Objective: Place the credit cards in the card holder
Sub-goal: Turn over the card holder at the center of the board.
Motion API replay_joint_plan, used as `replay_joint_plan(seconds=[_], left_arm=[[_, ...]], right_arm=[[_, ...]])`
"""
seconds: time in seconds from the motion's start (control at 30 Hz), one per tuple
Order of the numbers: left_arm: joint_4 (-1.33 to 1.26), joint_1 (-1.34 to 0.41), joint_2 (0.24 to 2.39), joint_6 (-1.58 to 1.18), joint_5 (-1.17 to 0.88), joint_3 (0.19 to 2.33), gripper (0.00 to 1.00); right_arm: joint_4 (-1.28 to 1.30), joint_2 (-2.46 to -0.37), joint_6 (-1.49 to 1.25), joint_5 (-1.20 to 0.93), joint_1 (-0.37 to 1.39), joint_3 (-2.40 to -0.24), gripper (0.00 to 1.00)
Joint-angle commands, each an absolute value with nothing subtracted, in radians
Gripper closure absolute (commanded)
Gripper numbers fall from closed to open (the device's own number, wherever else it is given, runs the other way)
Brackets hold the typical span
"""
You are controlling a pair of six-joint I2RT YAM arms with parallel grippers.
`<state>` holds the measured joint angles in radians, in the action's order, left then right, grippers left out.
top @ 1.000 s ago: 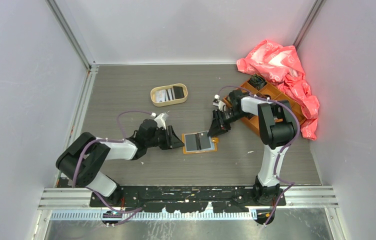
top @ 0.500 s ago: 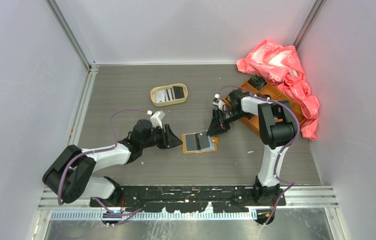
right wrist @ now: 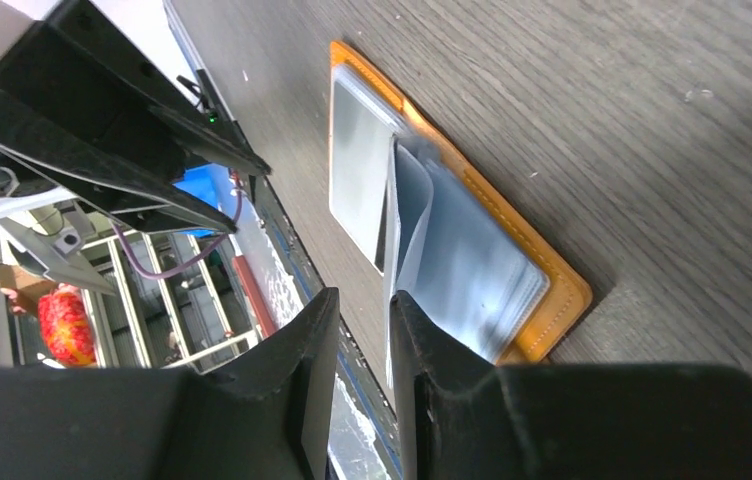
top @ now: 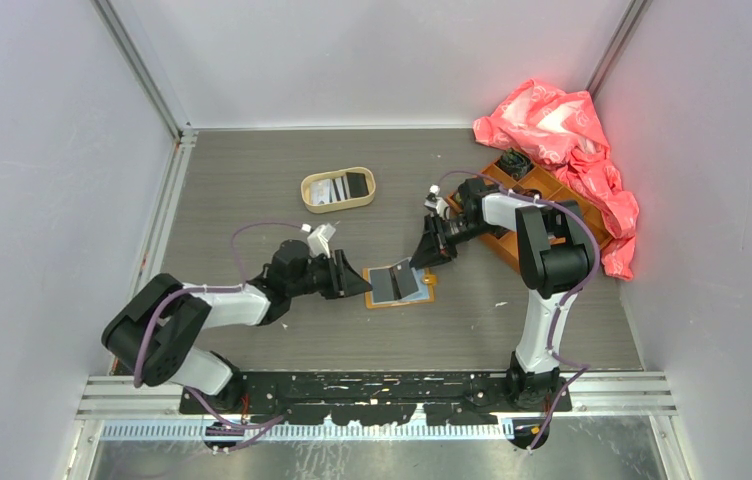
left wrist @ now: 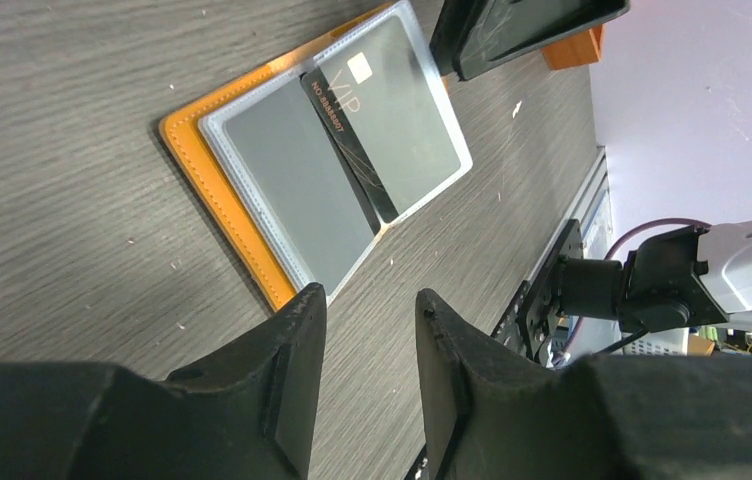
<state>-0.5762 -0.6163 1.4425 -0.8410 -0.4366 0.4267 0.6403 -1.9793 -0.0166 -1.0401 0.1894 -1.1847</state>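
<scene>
The orange-tan leather-like folding card holder (left wrist: 214, 185) lies spread open and flat on the grey wood-grain table (top: 252, 180). Its long axis runs left to right between the 2 arms, and its fold points near to far. 1 black credit card (left wrist: 352, 150) marked VIP lies along that fold, long axis parallel to it, partly under the clear sleeve on the holder's right half. The left gripper (left wrist: 369, 297) hangs just left of the holder, jaws moderately apart and empty. The right gripper (right wrist: 364, 297) sits at the holder's far right corner, jaws a narrow gap apart, a raised clear plastic leaf (right wrist: 422, 230) leaning against 1 finger. Other cards (top: 330, 190) rest in an oval tan tray (top: 338, 206), beyond the holder and well apart.
</scene>
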Motion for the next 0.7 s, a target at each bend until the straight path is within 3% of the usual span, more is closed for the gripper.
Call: replay_joint_plan(seconds=[0.0, 0.23, 0.67], left_arm=[[-0.671, -0.65, 1.487, -0.864, -0.458, 0.486, 0.61], [-0.667, -0.68, 1.574, -0.865, -0.448, 0.55, 0.57], [-0.698, -0.705, 1.648, -0.88, -0.457, 0.601, 0.38]], right_arm=[[0.608, -1.974, -0.053, -1.116, 0.188, -1.181, 0.69], [0.587, -1.979, -0.084, -1.155, 0.198, -1.173, 0.73], [0.53, -1.998, -0.152, -1.18, 0.245, -1.16, 0.81]])
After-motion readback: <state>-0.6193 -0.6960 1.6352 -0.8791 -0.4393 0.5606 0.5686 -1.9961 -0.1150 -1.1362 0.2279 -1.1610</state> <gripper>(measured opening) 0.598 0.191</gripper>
